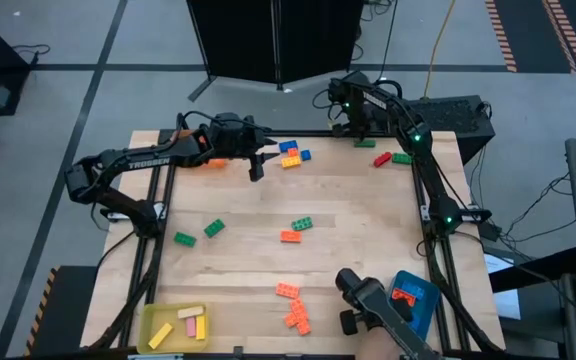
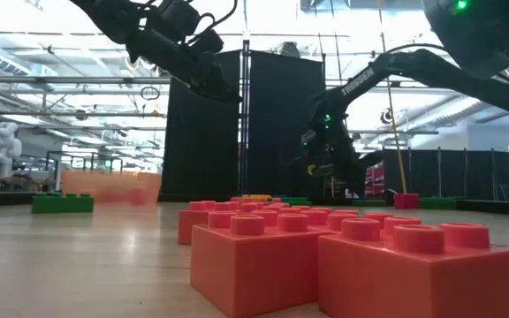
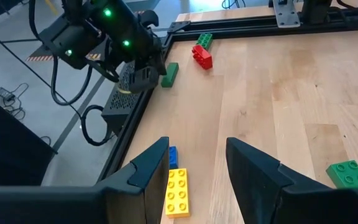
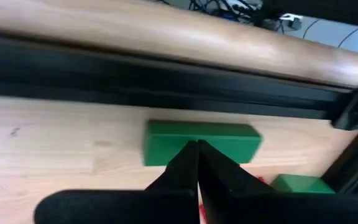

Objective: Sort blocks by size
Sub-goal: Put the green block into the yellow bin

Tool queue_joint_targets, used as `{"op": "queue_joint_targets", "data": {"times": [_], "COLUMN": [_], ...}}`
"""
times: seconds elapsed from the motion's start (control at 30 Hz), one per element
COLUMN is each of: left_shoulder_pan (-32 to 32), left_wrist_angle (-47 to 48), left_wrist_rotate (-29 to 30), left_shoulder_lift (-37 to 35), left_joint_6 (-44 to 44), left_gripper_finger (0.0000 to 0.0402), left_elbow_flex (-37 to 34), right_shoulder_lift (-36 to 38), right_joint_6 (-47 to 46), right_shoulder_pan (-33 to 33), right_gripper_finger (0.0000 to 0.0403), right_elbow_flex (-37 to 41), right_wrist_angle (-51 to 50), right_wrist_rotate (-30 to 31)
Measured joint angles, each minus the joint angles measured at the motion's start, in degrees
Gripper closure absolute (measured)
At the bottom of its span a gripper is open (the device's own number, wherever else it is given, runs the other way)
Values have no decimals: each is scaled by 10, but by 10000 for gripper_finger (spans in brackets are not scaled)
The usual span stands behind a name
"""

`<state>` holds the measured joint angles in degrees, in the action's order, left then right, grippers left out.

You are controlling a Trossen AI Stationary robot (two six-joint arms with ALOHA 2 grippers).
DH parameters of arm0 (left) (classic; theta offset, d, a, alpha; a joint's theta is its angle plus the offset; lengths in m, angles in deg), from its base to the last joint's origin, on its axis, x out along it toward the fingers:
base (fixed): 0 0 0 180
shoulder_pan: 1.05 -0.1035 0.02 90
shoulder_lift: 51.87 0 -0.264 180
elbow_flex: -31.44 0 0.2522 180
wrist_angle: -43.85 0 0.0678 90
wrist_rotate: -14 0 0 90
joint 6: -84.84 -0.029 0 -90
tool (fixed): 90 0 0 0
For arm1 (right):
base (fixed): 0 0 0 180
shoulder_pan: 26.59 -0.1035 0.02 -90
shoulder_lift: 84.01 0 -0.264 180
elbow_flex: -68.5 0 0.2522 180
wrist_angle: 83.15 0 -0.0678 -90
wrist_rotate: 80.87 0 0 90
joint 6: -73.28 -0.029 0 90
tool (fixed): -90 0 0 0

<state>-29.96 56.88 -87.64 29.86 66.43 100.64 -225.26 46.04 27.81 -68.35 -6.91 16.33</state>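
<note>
Yellow plastic tray (image 1: 154, 322) holds 4 bricks; most blocks stay scattered, left gripper (image 1: 257, 170) open, right gripper (image 1: 363, 130) closed, empty.

Grey floor (image 1: 88, 60) with dark seams, black partition (image 2: 277, 124), bright ceiling lights (image 2: 51, 31) overhead.
</note>
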Motion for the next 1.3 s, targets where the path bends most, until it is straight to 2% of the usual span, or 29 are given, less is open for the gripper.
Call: {"op": "queue_joint_targets", "data": {"times": [0.53,0.73,1.0,1.13,1.3], "left_shoulder_pan": [0,0,0,0,0], "left_wrist_angle": [-2,-5,-5,-4,-2], "left_wrist_rotate": [0,0,0,0,1], "left_shoulder_lift": [0,0,0,0,0], "left_joint_6": [0,-2,-2,-2,-2], "left_gripper_finger": [240,240,240,240,240], "left_elbow_flex": [0,0,0,0,0], "right_shoulder_lift": [-9,-5,6,23,60], "right_joint_6": [27,104,167,217,331], "right_shoulder_pan": [-9,-48,-110,-131,-140], "right_gripper_finger": [403,403,403,403,394], "right_elbow_flex": [3,2,3,-5,-9], "right_wrist_angle": [6,62,80,84,79], "right_wrist_rotate": [-32,-126,-199,-192,-96]}}
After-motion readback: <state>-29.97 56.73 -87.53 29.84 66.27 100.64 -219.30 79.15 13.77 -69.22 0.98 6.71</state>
